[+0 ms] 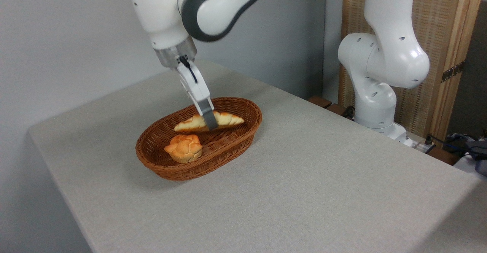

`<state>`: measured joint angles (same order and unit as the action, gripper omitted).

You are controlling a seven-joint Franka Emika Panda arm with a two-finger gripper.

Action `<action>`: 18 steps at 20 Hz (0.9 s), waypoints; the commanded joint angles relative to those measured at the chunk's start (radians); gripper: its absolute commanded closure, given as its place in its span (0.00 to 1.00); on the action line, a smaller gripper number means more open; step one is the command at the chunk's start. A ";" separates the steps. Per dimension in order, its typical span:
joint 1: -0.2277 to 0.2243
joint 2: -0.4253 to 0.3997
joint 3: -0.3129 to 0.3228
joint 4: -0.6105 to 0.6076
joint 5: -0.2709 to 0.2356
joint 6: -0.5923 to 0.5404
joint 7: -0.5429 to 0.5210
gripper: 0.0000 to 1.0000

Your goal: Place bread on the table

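The braided loaf (224, 120) is seen inside the brown oval wicker basket (243, 131), lying across the basket's far half with one pointed end toward the left and the other toward the right rim. Its underside appears slightly raised off the basket floor, though contact with the weave cannot be confirmed from this angle.

The gripper (210, 123) is tilted, reaching down into the basket from the upper left. The near finger (205, 110) is laid across the front of the loaf at roughly its middle, so that the loaf extends to both sides of it. The second finger is hidden behind the first and the bread. The jaws appear drawn in narrow against the loaf's thin body, and the loaf is judged to be held between them.

A small round orange knotted bun (183, 148) is noted in the near-left part of the same basket, apart from the loaf and the gripper.

The basket is placed on the grey-beige cloth-covered table (323, 177), left of centre. The arm's base column (380, 66) is seen beyond the table's far right edge, before a wooden screen (452, 47).
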<state>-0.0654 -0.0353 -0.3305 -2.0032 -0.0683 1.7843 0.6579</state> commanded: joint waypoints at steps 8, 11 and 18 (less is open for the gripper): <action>0.002 0.003 0.321 0.187 -0.027 -0.120 0.161 0.65; 0.002 0.005 0.431 0.182 -0.028 -0.077 0.294 0.63; 0.002 0.052 0.441 0.169 -0.024 -0.006 0.307 0.00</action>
<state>-0.0558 0.0123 0.1083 -1.8337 -0.0844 1.7628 0.9599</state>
